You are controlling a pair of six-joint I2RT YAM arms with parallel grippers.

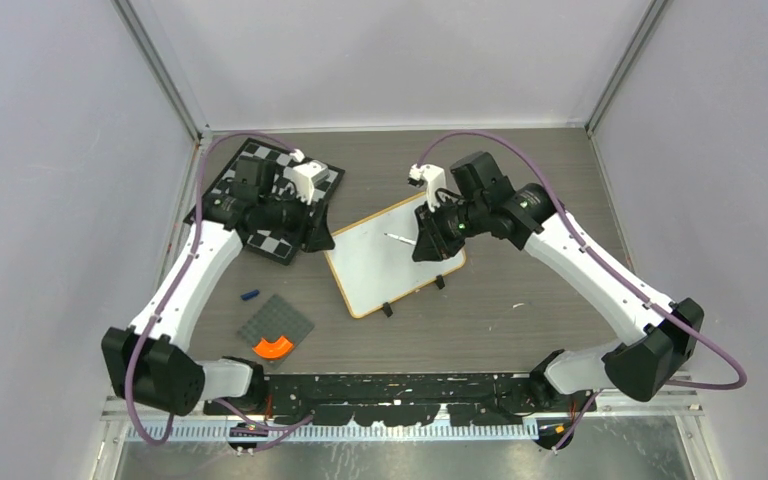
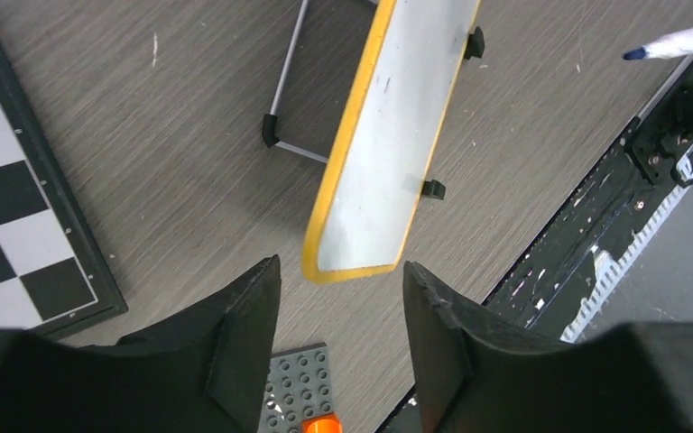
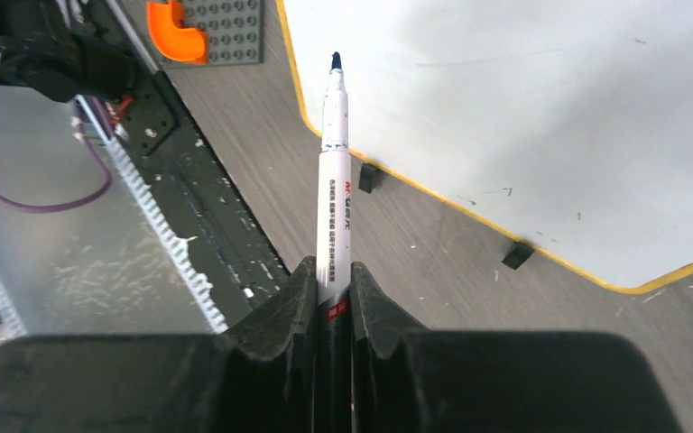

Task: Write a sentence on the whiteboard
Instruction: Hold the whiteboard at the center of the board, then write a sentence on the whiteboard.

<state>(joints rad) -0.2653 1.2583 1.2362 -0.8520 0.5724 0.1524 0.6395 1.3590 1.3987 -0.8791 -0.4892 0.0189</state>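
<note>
The whiteboard [image 1: 385, 262] stands propped at a slant mid-table, white with a light frame and two black clip feet on its near edge. Its surface looks blank apart from faint specks. My right gripper [image 1: 426, 240] is over the board's right part, shut on a white marker [image 3: 334, 180] with its dark uncapped tip [image 3: 335, 61] pointing out over the board [image 3: 523, 117]; I cannot tell if the tip touches. My left gripper [image 1: 320, 236] is open and empty beside the board's left edge. In the left wrist view, the board's corner [image 2: 354, 262] lies just beyond the gripper [image 2: 343, 298].
A black-and-white chessboard [image 1: 290, 235] lies at the back left under the left arm. A small blue cap [image 1: 250, 295] lies near it. A grey studded plate [image 1: 276, 322] with an orange arch piece [image 1: 273, 347] sits at the front left. A black rail [image 1: 410, 385] runs along the near edge.
</note>
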